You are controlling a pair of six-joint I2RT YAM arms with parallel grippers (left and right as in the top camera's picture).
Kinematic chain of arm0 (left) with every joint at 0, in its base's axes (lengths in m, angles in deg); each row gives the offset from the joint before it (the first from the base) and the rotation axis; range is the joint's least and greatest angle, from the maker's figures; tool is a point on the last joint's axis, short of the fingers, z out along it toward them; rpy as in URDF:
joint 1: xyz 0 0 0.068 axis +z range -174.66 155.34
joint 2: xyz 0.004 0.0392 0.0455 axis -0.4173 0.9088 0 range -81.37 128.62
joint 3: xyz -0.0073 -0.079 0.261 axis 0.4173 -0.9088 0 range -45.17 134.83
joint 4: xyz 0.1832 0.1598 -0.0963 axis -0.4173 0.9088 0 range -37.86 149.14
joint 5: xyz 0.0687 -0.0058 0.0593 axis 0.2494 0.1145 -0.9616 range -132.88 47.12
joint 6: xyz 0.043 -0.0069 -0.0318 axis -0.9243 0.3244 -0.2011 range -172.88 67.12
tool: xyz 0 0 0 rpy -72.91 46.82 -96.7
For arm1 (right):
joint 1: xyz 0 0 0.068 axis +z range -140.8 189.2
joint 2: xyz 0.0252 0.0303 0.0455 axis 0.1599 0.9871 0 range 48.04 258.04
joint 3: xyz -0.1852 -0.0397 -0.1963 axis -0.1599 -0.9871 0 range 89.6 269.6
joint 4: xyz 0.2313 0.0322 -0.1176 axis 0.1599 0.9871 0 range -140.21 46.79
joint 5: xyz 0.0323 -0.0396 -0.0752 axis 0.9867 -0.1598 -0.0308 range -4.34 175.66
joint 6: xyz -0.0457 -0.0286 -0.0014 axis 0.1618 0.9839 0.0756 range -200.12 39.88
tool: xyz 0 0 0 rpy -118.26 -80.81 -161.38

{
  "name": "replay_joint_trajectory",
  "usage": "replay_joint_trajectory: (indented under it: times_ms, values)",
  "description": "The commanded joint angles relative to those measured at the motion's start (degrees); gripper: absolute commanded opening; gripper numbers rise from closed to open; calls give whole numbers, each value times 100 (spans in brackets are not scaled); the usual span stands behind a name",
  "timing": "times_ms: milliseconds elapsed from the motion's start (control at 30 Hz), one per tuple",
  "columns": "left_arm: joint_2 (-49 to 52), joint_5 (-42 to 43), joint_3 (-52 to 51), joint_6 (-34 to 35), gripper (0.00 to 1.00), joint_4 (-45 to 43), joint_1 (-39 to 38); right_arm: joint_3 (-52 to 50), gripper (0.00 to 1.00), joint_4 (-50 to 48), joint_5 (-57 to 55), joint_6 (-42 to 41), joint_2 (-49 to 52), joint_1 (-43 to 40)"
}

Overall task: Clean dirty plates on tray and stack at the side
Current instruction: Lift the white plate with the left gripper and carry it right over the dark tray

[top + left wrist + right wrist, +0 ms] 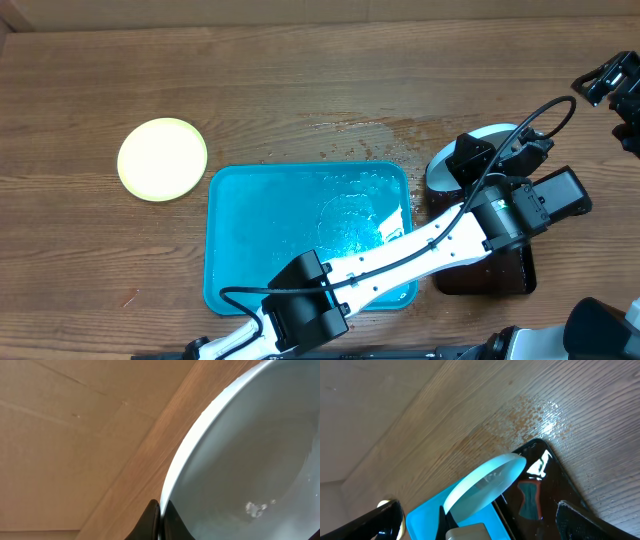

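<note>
While left jaws pinch the pale blue plate, right jaws gape wide.

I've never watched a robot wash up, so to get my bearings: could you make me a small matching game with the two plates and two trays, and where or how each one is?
Things
1. yellow-green plate
2. pale blue plate
3. blue tray
4. dark tray

Places or states
A. held by its rim in the left gripper
B. at the right of the table, partly under the arm
C. wet, in the middle of the table
D. lying alone on the table at the left

Pairs: 1-D, 2-A, 3-C, 4-B
</note>
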Motion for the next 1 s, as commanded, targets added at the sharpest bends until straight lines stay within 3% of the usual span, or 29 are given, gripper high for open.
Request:
replay_joint_trajectory:
  times_ms: [0,467,667,800,833,933,967]
  values:
    - [50,-212,127,-46,4,-44,22,166,100,-13,52,37,-7,-7]
    - [50,-197,127,-42,4,-44,20,166,100,-13,52,39,-7,-7]
    - [28,1945,129,24,4,264,66,164,100,7,50,42,-7,-7]
    - [50,730,129,693,4,398,140,164,100,7,52,39,-7,-7]
    - [48,883,129,675,4,437,179,164,100,7,52,39,-7,-7]
    - [0,2924,140,85,4,505,313,164,100,4,52,42,-7,-7]
    - [-4,3134,140,203,4,483,348,164,100,4,50,42,-7,-7]
